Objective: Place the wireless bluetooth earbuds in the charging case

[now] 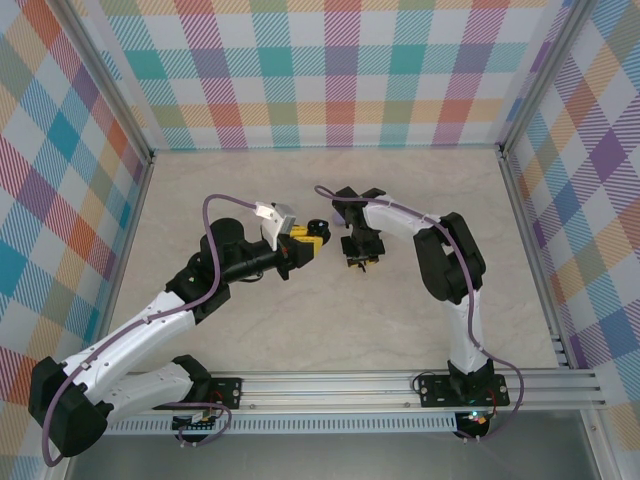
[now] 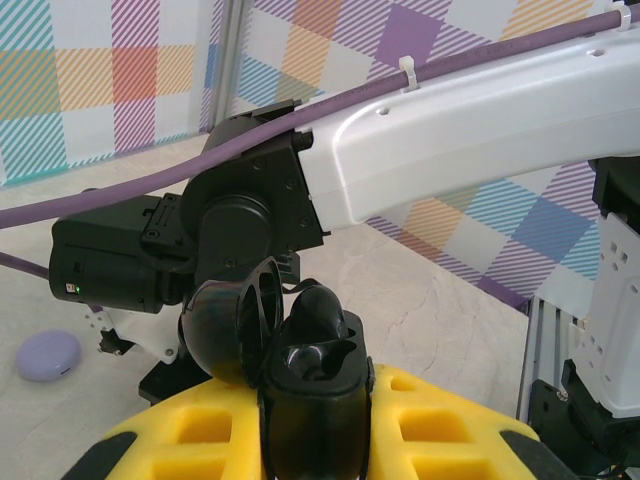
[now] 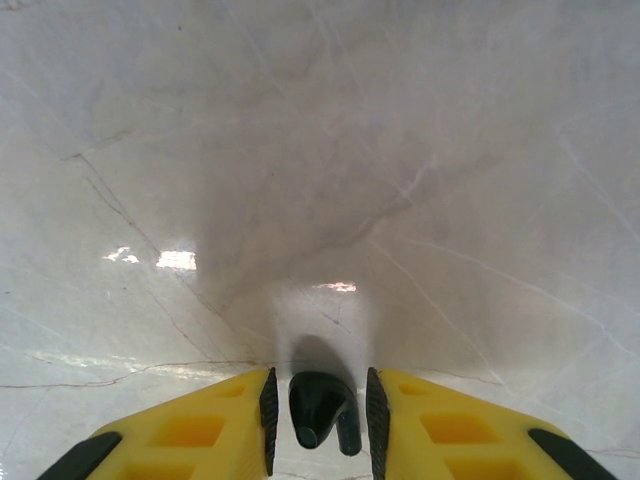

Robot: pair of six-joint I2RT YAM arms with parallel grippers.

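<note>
Charging case, black with its lid swung open, is my landmark above the table. My left gripper is clenched on it. My right gripper hangs just right of the case. A lilac case lies on the table, below and left of it in the left wrist view. The right gripper is open around a black earbud.

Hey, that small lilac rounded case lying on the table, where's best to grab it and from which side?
Probably from straight above, pinching across opposite sides of the lilac case. It lies flat and low on the table, domed on top, so a sideways approach would find little to hold.
</note>
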